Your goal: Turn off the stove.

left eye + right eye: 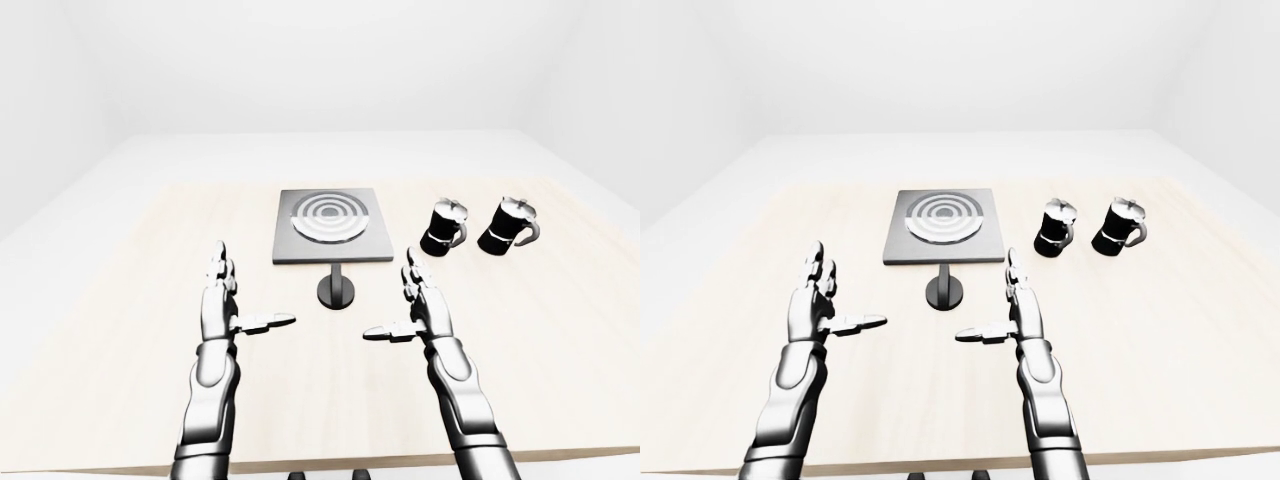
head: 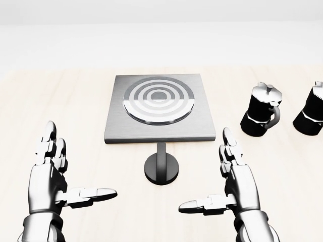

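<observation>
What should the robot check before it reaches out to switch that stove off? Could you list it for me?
1. Stove in view: ok, it lies flat on the table.
2. Knob in view and unblocked: ok, the dark round knob sits just below the stove, with nothing on it.
3. Left robot hand free: ok, fingers open, holding nothing.
4. Right robot hand free: ok, open, right of the knob and apart from it.
5. Two moka pots out of the way: ok, they stand right of the stove, clear of the path to the knob.
6. Stove on or off now: cannot tell.
</observation>
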